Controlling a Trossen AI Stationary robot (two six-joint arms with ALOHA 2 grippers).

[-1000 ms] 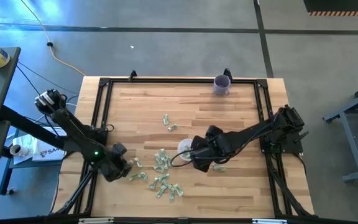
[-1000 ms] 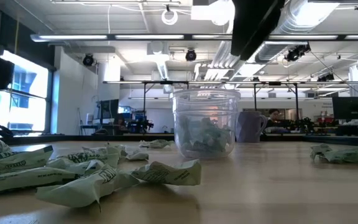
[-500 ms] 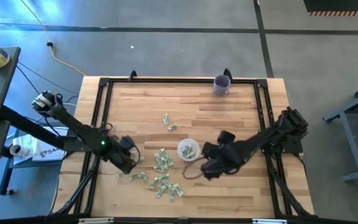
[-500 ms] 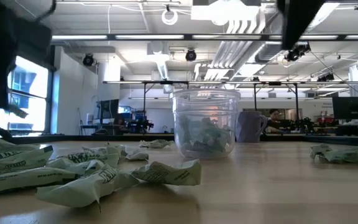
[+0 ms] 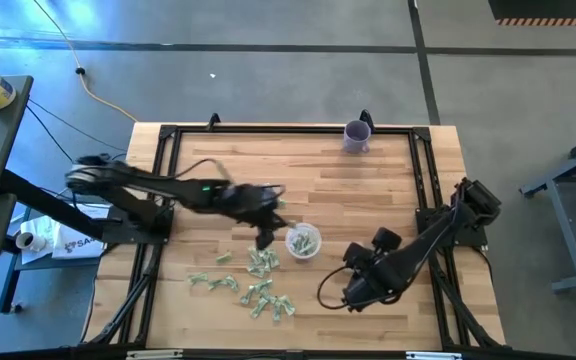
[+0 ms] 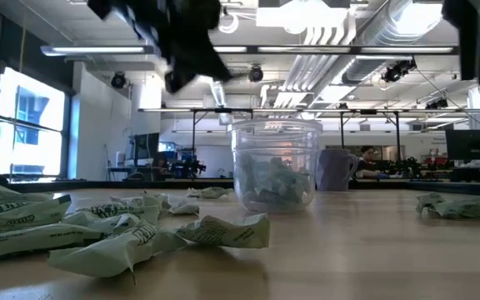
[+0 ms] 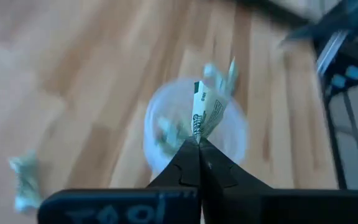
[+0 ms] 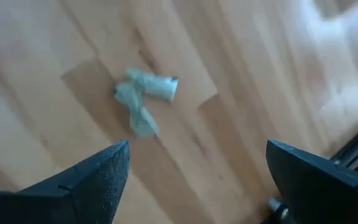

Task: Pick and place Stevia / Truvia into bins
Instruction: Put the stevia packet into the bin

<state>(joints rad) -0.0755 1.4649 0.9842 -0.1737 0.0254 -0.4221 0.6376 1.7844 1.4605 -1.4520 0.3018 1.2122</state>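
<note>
My left gripper point(image 5: 267, 236) hovers just left of the clear cup point(image 5: 303, 241), shut on a pale green Stevia sachet point(image 7: 205, 106). In the left wrist view the cup point(image 7: 166, 134) lies right behind the sachet, with several sachets inside. Loose sachets point(image 5: 260, 264) lie on the wood left of and in front of the cup. My right gripper point(image 5: 356, 296) is open near the table's front right, and a crumpled sachet point(image 8: 145, 94) lies on the wood ahead of its fingers point(image 8: 98, 177). My left gripper pinches one end of the sachet point(image 7: 197, 134) between its two fingertips. The rest of the sachet sticks out past the tips toward the cup. It is lifted clear of the table and the cup.
A purple cup point(image 5: 357, 135) stands at the far edge, right of centre. A black frame point(image 5: 168, 150) rims the table. Two sachets point(image 5: 271, 196) lie apart, toward the far side from the cup. In the low view, sachets point(image 6: 132, 237) lie in front of the cup point(image 6: 276, 167).
My left gripper has shut on a sachet near the table's front left, lifted it and swung right and farther in, up to the cup. My right gripper, still open, has drawn back from the cup toward the table's near right.
</note>
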